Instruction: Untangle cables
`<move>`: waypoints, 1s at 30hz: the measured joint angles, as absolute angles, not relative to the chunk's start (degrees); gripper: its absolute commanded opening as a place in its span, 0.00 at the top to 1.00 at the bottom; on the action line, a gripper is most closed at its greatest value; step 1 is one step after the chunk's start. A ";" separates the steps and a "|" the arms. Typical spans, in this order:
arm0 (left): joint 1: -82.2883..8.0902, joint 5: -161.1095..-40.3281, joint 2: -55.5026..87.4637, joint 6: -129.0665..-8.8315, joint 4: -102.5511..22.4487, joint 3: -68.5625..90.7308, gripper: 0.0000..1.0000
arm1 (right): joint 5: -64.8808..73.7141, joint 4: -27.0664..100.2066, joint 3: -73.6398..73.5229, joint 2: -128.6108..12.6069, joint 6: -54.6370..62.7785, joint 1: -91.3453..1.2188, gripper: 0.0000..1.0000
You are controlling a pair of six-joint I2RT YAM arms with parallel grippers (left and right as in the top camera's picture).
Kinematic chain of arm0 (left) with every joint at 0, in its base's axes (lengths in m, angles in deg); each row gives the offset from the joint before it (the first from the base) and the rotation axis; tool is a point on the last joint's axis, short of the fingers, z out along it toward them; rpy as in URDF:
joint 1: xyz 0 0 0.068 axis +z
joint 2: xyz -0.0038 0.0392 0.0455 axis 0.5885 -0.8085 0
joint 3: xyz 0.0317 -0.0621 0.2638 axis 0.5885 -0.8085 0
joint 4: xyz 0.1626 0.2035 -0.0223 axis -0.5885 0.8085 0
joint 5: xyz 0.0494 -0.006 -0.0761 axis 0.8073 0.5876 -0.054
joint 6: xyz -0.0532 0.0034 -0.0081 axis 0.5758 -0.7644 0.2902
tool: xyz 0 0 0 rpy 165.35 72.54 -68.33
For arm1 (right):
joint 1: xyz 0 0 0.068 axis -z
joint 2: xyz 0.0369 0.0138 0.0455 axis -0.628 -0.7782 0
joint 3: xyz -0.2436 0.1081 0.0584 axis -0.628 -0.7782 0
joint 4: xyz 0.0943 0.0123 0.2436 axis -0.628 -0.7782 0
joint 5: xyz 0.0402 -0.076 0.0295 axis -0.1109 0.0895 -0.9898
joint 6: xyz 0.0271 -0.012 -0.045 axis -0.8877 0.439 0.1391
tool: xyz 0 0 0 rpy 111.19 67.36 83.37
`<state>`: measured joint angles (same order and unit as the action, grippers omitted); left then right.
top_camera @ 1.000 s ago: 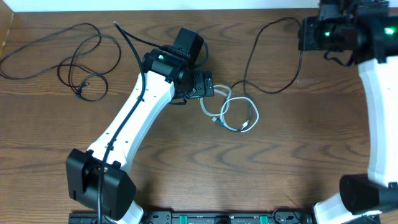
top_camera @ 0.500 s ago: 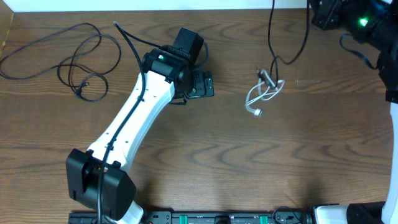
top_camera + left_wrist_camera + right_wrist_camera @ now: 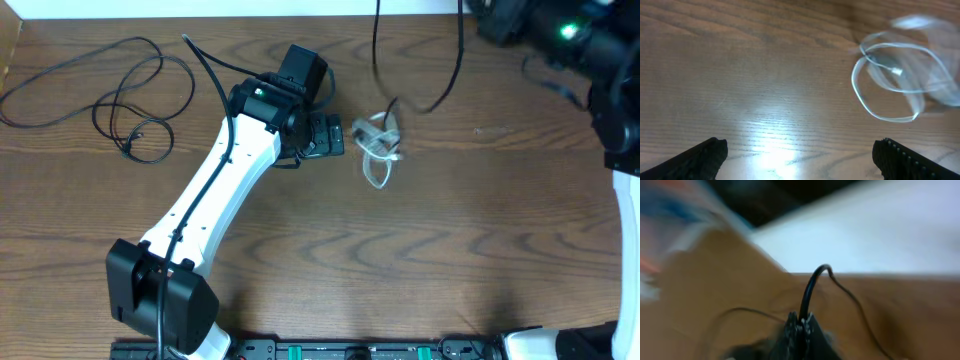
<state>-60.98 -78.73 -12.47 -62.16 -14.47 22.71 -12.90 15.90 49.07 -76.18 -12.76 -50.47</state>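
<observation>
Locating white cable against left gripper.
Your left gripper, fingers spread wide and empty, is the nearer arm: the coil sits just to its right. Your right gripper, at the far right edge, pinches a black cable that runs down to the coil. Second black cable lies far left. Blur hides whether strands interlock, or whether the coil touches the table.

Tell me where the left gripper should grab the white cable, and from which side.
Grip the white cable on its lower loop, clear of the black cable that the right gripper holds up. Come from the left arm's side, where the open left gripper faces it. It looks blurred, likely swinging, so wait.
</observation>
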 measured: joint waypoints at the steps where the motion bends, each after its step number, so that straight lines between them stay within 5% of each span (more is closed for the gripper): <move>1: -60.98 -78.73 -12.47 -62.16 -14.49 22.71 0.02 | -6.35 12.12 49.04 -76.50 -11.93 -51.70 0.99; 5: -60.98 -78.75 -12.47 -62.16 -14.47 22.71 0.02 | 5.96 8.56 49.00 -78.19 -8.56 -54.65 0.98; 13: -60.96 -78.71 -12.47 -62.16 -14.47 22.69 0.02 | -12.80 25.96 49.35 -77.82 -7.40 -53.38 0.99; 21: -60.96 -78.73 -12.47 -62.16 -14.47 22.69 0.02 | 4.47 13.74 50.33 -75.15 -9.66 -53.60 0.99; 30: -60.96 -78.73 -12.47 -62.16 -14.49 22.65 0.02 | -15.64 36.65 50.09 -75.04 -17.33 -53.49 0.99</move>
